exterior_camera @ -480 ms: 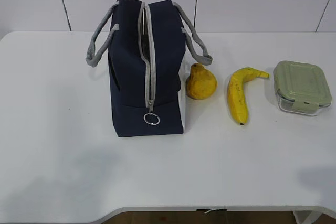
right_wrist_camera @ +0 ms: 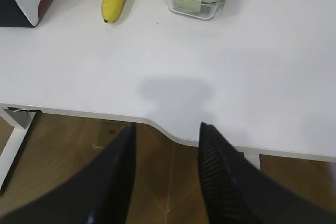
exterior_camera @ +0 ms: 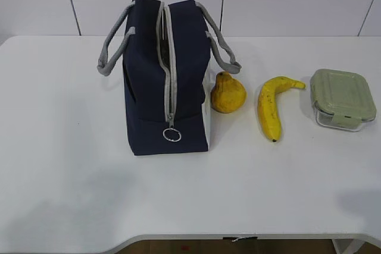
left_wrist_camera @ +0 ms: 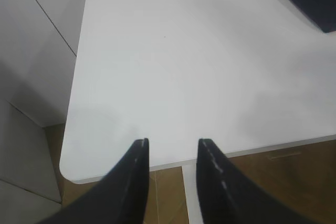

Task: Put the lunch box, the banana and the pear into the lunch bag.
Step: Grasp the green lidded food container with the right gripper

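Exterior view shows the bag (exterior_camera: 168,84) standing upright on the white counter (exterior_camera: 71,176), left of centre, with its zipper (exterior_camera: 169,69) facing the camera, the ring pull (exterior_camera: 172,135) hanging low and the top gaping only slightly. To its right, in a row, lie the pear (exterior_camera: 228,93), touching or just beside the bag's white side panel, then the banana (exterior_camera: 272,106), then the box (exterior_camera: 342,99) with its green lid clipped on, each apart from the next. All three things sit outside the bag, so I judge that none of the packing is done; the opening probably needs widening before the box can go in, and the fruit follows. Neither arm appears in this view. Left wrist view shows the left gripper (left_wrist_camera: 172,148) over the counter's near-left corner, its jaws parted a moderate way with nothing between them and only a dark corner of the bag at the top right. Right wrist view shows the right gripper (right_wrist_camera: 167,132) hanging past the counter's front edge, its jaws parted somewhat wider and likewise empty, with the banana, box and part of the pear ahead of it. No brand, label or writing is legible on the bag, the box or anything else.
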Controlling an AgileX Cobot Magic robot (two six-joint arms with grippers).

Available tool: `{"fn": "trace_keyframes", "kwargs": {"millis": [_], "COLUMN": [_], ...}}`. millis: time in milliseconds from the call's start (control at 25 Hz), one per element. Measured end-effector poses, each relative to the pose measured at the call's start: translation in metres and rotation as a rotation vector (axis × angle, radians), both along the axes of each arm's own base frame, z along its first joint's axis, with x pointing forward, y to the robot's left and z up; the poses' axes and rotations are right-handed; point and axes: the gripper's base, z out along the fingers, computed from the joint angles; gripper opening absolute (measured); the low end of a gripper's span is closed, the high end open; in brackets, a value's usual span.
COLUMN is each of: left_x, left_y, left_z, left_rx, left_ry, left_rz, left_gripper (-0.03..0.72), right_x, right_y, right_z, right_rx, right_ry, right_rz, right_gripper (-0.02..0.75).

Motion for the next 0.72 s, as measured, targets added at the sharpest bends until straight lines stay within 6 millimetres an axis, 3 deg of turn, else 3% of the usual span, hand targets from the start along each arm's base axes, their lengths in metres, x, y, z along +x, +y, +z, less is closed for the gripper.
{"fn": "trace_keyframes", "kwargs": {"millis": [720], "left_x": [0.0000], "left_y": [0.0000], "left_z": [0.0000], "left_rx": [0.000], "left_ry": [0.000], "left_rz": [0.000], "left_gripper": [0.237], "right_x": [0.0000], "right_y": [0.0000], "right_z": [0.0000], "right_rx": [0.000], "right_ry": [0.000], "right_rz": [0.000], "right_gripper": [0.326]}}
